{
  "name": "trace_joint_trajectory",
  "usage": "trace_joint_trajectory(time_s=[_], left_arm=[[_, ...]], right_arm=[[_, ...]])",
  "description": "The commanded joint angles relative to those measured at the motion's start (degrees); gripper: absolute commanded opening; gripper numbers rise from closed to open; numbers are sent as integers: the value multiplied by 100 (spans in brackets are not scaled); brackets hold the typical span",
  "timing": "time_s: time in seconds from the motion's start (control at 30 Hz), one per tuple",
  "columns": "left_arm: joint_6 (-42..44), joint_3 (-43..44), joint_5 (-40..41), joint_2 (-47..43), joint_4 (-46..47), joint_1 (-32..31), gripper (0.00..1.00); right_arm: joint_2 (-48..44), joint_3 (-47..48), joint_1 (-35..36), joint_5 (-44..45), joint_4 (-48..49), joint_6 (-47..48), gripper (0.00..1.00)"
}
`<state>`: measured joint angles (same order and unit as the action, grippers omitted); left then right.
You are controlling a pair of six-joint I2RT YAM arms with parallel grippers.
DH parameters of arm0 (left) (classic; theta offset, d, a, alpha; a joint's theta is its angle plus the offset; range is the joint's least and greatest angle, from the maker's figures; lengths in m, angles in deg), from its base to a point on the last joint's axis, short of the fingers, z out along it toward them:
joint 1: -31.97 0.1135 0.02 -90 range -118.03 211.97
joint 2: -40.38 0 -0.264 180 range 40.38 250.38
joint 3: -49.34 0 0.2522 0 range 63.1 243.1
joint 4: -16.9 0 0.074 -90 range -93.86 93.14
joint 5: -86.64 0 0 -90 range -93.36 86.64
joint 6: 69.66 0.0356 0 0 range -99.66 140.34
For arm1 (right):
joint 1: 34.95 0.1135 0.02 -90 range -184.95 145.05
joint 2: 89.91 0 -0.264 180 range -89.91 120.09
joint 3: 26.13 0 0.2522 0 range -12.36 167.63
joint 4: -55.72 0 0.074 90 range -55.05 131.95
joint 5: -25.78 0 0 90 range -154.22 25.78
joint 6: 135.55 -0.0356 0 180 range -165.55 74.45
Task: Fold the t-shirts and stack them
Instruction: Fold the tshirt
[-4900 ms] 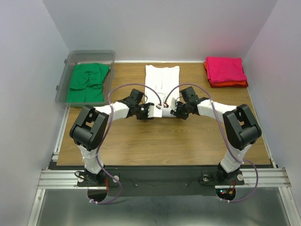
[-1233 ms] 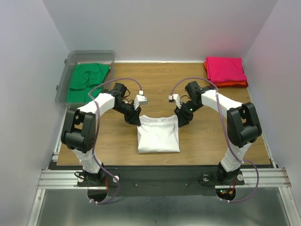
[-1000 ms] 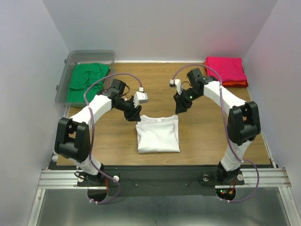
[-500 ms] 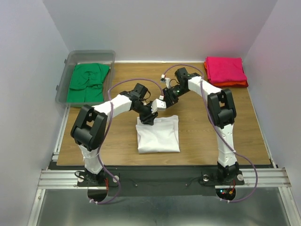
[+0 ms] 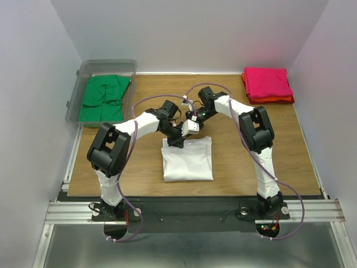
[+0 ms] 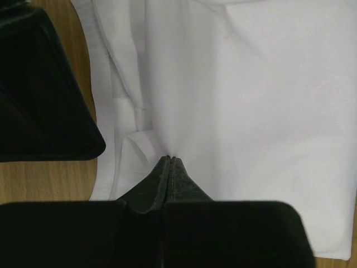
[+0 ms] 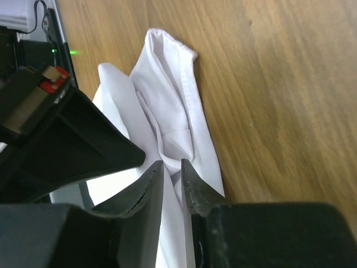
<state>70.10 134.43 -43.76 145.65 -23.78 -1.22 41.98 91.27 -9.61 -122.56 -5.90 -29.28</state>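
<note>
A folded white t-shirt [image 5: 187,161] lies at the middle of the table. Both grippers meet at its far edge. My left gripper [image 5: 177,142] [image 6: 170,159] is shut, and the white cloth [image 6: 240,100] puckers into its tips. Close beside it, my right gripper [image 5: 189,134] [image 7: 171,164] hovers over the same shirt [image 7: 167,106] with narrowly parted fingers. A green t-shirt [image 5: 104,96] lies in the bin. A folded magenta t-shirt [image 5: 266,81] rests on a red-orange one [image 5: 275,100] at the back right.
The clear grey plastic bin [image 5: 83,71] stands at the back left corner. The wooden table [image 5: 251,151] shows bare to the right and left of the white shirt. Grey walls close in the sides and back. The two wrists crowd each other over the shirt's far edge.
Both grippers moved in from apart over the table to the white shirt's far edge. The left one shut on the cloth and the right one came in above it.
</note>
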Motion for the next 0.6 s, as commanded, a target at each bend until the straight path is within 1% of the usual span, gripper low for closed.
trace_joint_trajectory(time_s=[0.0,0.1,0.27,0.4,0.57], left_arm=[[183,302,-240,-103,-305,-47,0],[253,329,-214,-288,-332,-117,0],[324,320,102,-551,-209,-249,0],[438,346,287,-613,-42,-293,0],[500,618,366,-482,20,-293,0]], right_arm=[[213,-211,129,-230,110,77,23],[371,-291,129,-125,101,192,21],[618,-344,129,-98,92,315,19],[609,-423,129,-124,101,368,18],[592,-476,129,-116,92,412,18]])
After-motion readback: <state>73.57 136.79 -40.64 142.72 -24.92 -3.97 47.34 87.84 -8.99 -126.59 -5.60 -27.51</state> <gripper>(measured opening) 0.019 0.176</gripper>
